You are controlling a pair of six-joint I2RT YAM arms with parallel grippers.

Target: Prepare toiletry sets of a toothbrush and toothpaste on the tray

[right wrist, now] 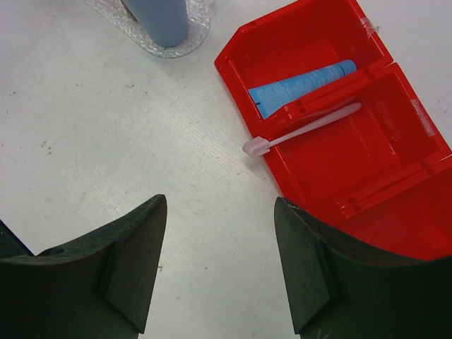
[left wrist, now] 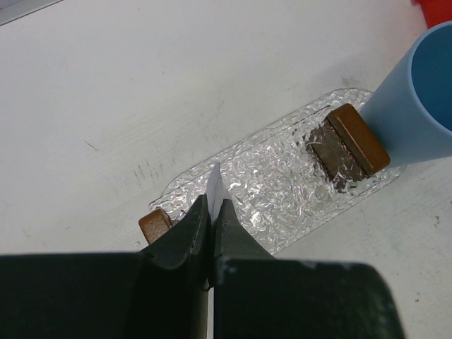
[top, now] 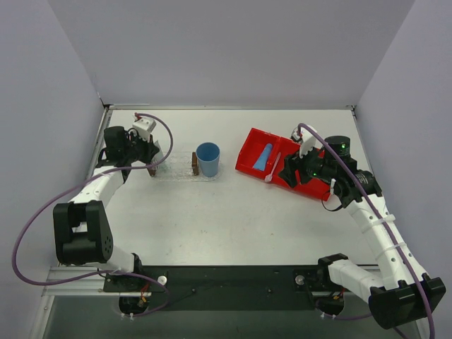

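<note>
Here the left end effector (left wrist: 212,206) is clenched on the white-grey toothpaste tube (left wrist: 215,182). The tube shows only as a thin white edge between the jaws, so this name is my judgement. It hangs just over the left end of the tray (left wrist: 282,191), near a small brown block (left wrist: 154,226). The second brown block (left wrist: 357,138) and the blue cup (left wrist: 417,99) are at the other end of the tray. The right end effector (right wrist: 219,201) is released, its jaws apart with nothing between them, and it hovers over the bench (top: 212,226) just beside the red bin (right wrist: 395,176). The toothbrush (right wrist: 304,129) lies in the middle compartment of this bin, with its head sticking out over the front wall. The blue toothpaste tube (right wrist: 300,85) lies in the far compartment. I think the step in hand is to put the first tube on the tray, and no complete set is there yet. The next move asks the left arm to go down and let the tube go, so that it lies flat between the two blocks. After this the right arm should take the toothbrush with the jaws across its thin handle. The brush only leans on the bin, so it could easily roll or tip.
</note>
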